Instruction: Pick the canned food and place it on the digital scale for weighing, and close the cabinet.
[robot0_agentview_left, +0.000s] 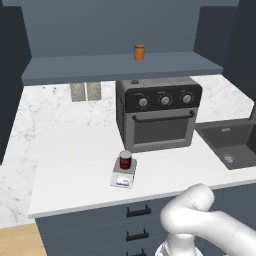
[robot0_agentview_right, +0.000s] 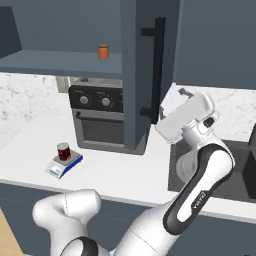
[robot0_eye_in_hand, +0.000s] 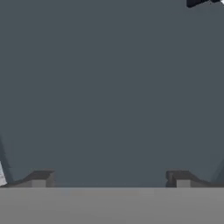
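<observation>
Already placed: canned food, dark red with a silver-grey rim, upright on the digital scale at the tabletop's front. Step in hand: closing the cabinet. Hand, empty with jaws spread wide, faces the open door's flat slate-blue panel; next, judged, a steady push to swing it shut.

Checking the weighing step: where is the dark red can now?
The canned food stands on the digital scale on the white counter, in front of the toaster oven, toward its left corner.
</observation>
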